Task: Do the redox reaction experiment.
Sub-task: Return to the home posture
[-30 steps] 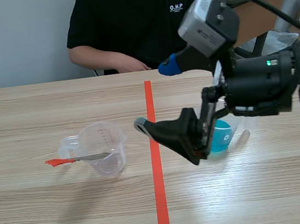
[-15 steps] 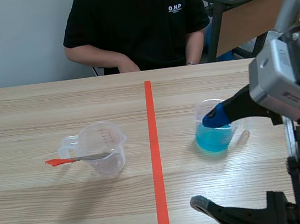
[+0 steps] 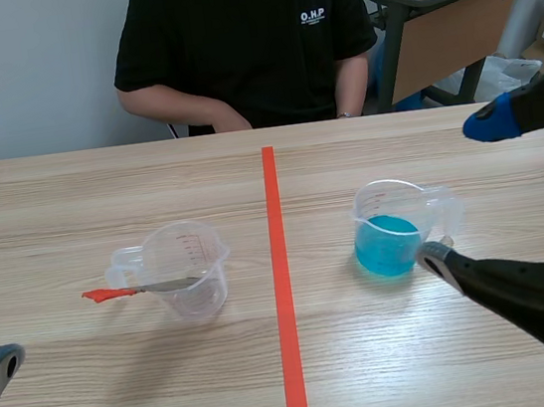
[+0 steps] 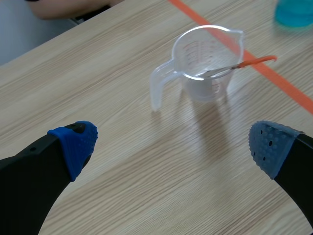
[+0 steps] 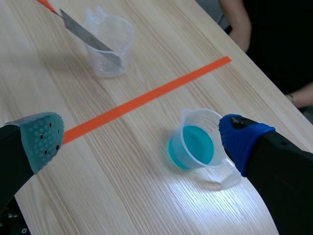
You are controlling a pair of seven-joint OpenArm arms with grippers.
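Right of the tape line (image 3: 280,263): the cup of blue liquid (image 3: 390,244) stood upright.
Left of it: the clear cup (image 3: 188,268) held a red-handled metal strip (image 3: 148,288).
Right gripper (image 5: 142,137): mine was wide open and empty, near the blue liquid.
Left gripper (image 4: 172,143): mine was wide open and empty too.
Progress: I thought nothing was poured yet, so the mixing was left.

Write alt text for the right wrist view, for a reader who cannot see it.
The right pincer hangs open above a wooden table, with a clear cup of blue liquid ahead of it. Beyond an orange tape line stands a second clear cup with a metal spatula resting on it; a person's arm shows at the far edge.
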